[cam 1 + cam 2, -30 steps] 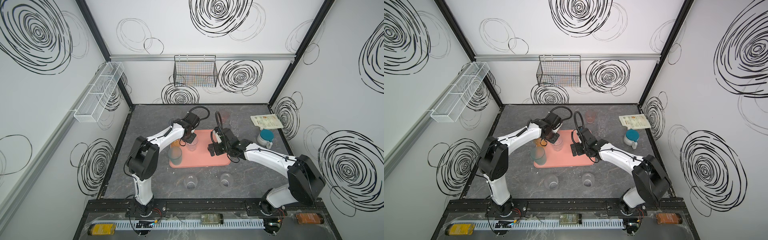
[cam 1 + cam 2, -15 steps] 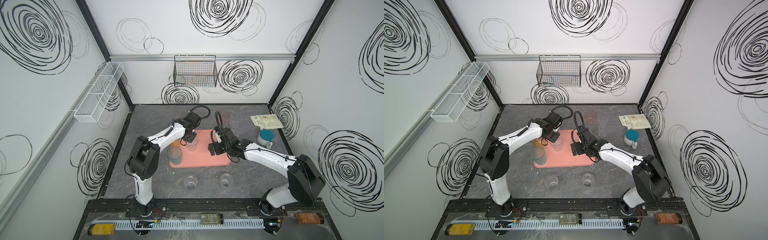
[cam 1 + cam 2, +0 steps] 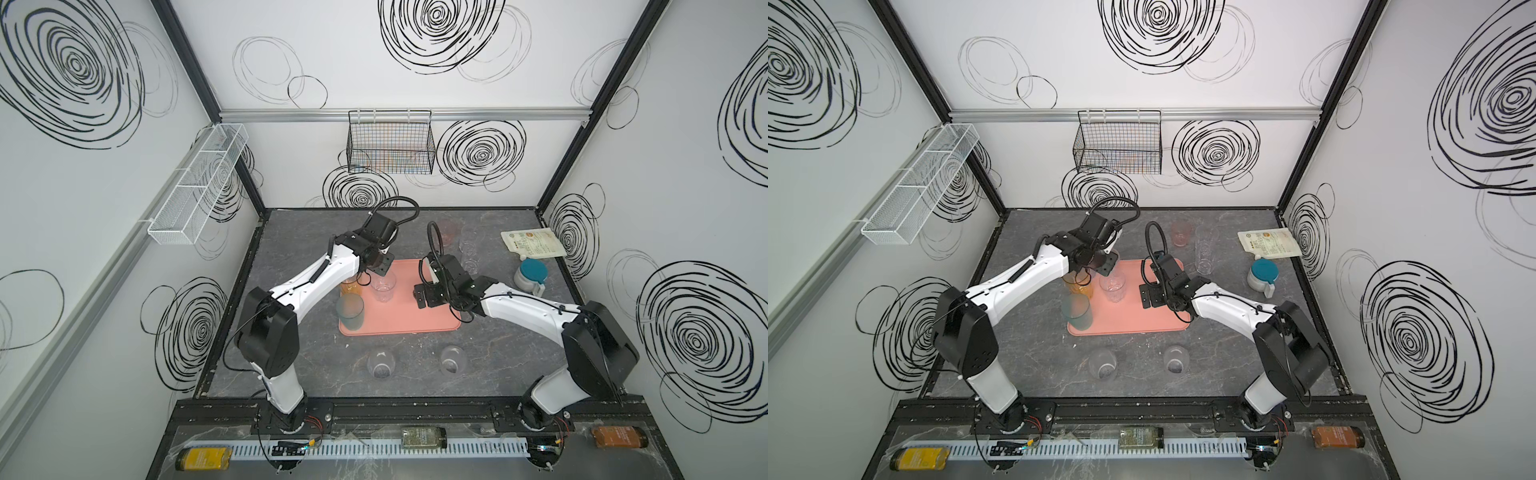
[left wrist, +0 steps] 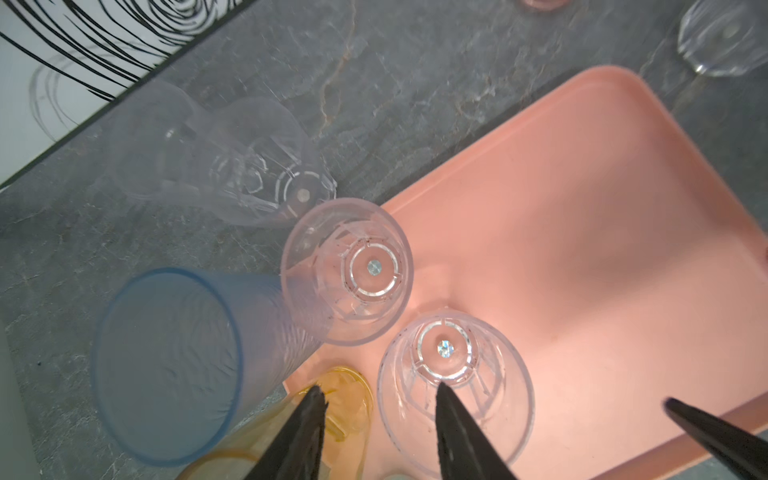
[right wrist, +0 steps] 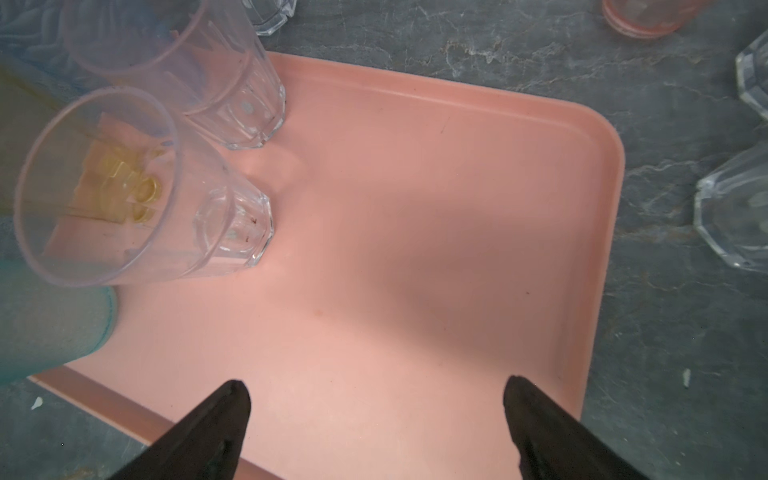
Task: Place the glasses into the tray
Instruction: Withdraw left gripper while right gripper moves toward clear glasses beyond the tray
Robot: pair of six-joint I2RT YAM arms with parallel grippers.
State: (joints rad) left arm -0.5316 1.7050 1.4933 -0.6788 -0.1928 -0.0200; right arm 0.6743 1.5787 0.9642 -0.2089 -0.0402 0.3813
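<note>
The salmon-pink tray [image 3: 409, 322] lies mid-table. At its left end stand an amber glass [image 3: 350, 286], a teal glass [image 3: 350, 312], a clear glass [image 4: 347, 270] and a second clear glass [image 3: 383, 286]. My left gripper [image 4: 378, 388] hovers open above that second clear glass [image 4: 455, 374], one finger over its mouth and one over the amber glass [image 4: 349, 395]. A blue glass [image 4: 166, 365] stands by the tray's corner. My right gripper [image 5: 374, 399] is open and empty over the tray's [image 5: 415, 249] bare right half. More clear glasses [image 3: 380, 365] [image 3: 452, 359] [image 3: 469, 249] and a pink glass [image 3: 449, 232] stand on the table.
A printed packet [image 3: 534, 245] and a teal-lidded jug [image 3: 530, 276] sit at the back right. A black wire basket [image 3: 390, 145] hangs on the back wall, a white mesh basket [image 3: 199, 187] on the left wall. Bottles [image 3: 422, 436] lie along the front rail.
My left gripper's jaws have spread apart off the clear glass, which stays standing on the tray. The right arm has moved only slightly.
</note>
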